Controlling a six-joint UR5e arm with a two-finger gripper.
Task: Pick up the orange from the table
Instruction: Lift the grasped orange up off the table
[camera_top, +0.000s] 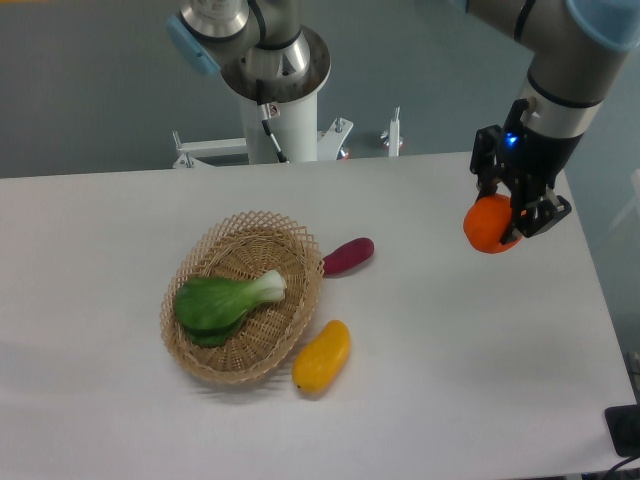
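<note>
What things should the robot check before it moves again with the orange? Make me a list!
1. Is the orange held by the hand? Ok: the fingers are shut on it.
2. Is the orange off the table? Ok: it appears to hang above the white top, near the right edge.
3. Is the grip firm enough? Cannot tell: most of the orange sticks out to one side of the fingers.
4. Is the space under the orange free? Ok: only bare table shows there.
5. Are the other things out of the way? Ok: the basket with the bok choy, the purple vegetable and the yellow fruit lie well to the left.
</note>
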